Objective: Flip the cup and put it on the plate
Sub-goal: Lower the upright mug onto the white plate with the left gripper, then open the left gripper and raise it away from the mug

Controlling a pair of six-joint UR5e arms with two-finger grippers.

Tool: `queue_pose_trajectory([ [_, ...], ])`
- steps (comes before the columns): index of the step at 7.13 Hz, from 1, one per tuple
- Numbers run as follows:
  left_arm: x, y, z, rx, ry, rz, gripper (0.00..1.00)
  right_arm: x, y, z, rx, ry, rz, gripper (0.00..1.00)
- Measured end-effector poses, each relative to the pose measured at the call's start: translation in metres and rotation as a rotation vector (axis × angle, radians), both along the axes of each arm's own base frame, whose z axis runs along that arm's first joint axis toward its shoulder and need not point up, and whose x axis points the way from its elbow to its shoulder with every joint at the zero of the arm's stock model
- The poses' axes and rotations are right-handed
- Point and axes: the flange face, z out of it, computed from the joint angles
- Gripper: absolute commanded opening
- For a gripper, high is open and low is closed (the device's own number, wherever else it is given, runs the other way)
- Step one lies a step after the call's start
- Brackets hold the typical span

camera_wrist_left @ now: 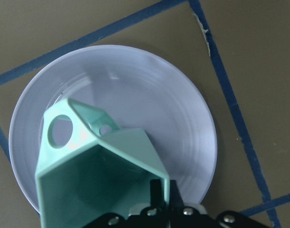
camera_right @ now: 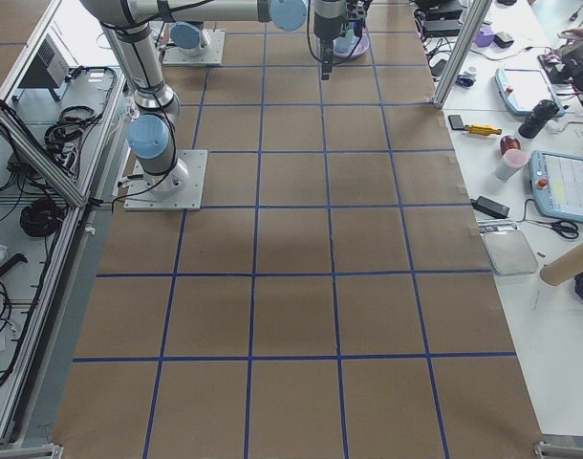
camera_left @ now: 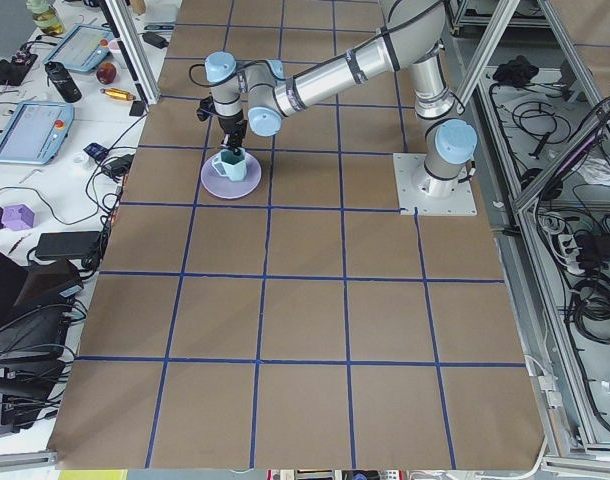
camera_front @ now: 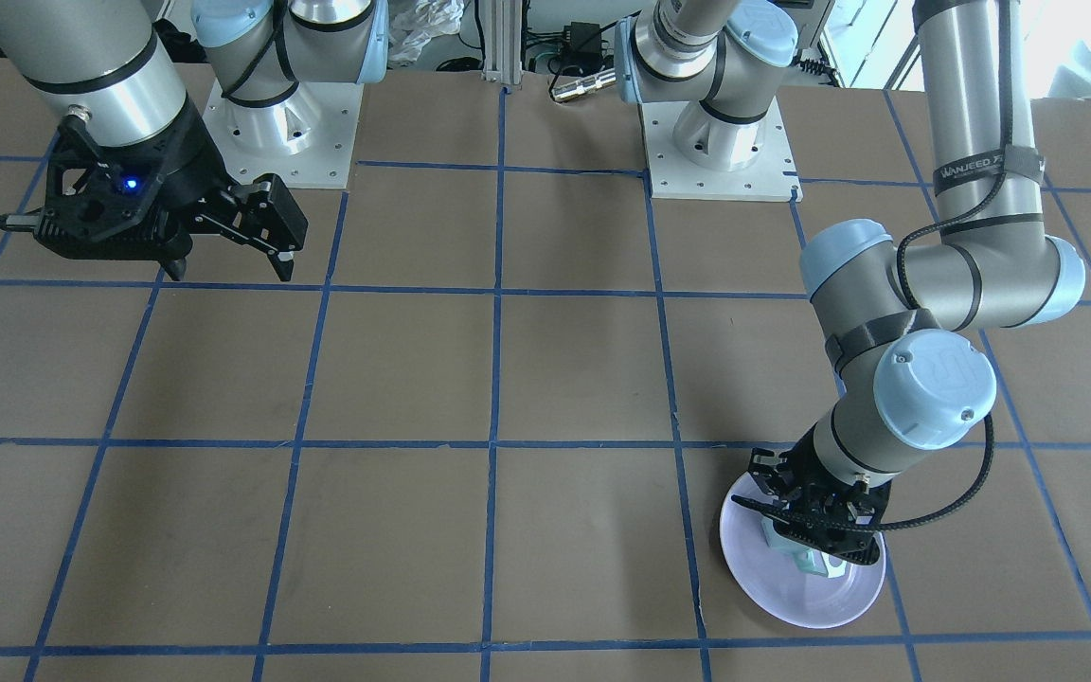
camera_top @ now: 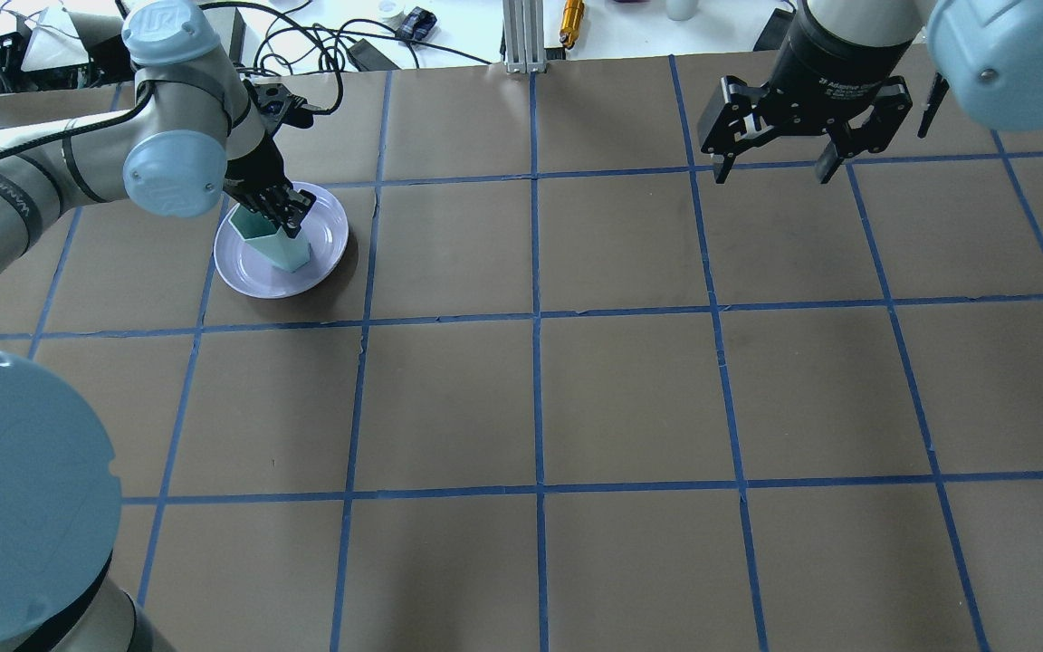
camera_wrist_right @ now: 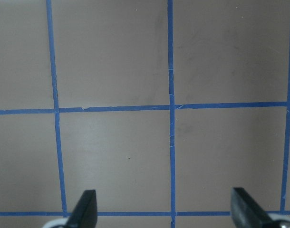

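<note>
The pale mint-green cup [camera_top: 270, 243] is mouth-up over the lavender plate [camera_top: 327, 237] at the far left of the table, slightly tilted, its base at or just above the plate. My left gripper [camera_top: 286, 214] is shut on the cup's rim wall. In the left wrist view the cup [camera_wrist_left: 95, 171] shows its open hexagonal mouth and its handle at the upper left, with the plate [camera_wrist_left: 173, 104] beneath and the left gripper [camera_wrist_left: 165, 197] pinching the wall. My right gripper [camera_top: 773, 170] is open and empty, high over the far right.
The brown table [camera_top: 540, 398] carries a grid of blue tape lines. The two arm bases [camera_front: 721, 142] stand on plates at the robot's edge. Cables and small tools lie beyond the far edge [camera_top: 567, 18].
</note>
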Motion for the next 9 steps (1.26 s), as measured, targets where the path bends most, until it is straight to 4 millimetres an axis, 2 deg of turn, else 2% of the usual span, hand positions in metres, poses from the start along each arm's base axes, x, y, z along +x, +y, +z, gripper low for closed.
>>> queue_pose_trajectory([
  [2,-0.002,0.001,0.014,-0.018,-0.005,0.005,1.00,0.000,0.000,0.000,0.000,0.000,0.000,1.00],
  [4,-0.007,0.013,0.045,-0.027,-0.005,0.029,1.00,0.000,0.000,0.000,0.000,0.000,0.000,1.00],
  [6,-0.023,0.041,0.094,-0.008,0.000,0.088,1.00,0.000,0.000,0.000,0.000,0.000,0.000,1.00],
  [9,-0.067,0.100,0.163,0.013,0.003,0.249,1.00,0.000,0.000,0.000,0.000,0.000,0.000,1.00],
])
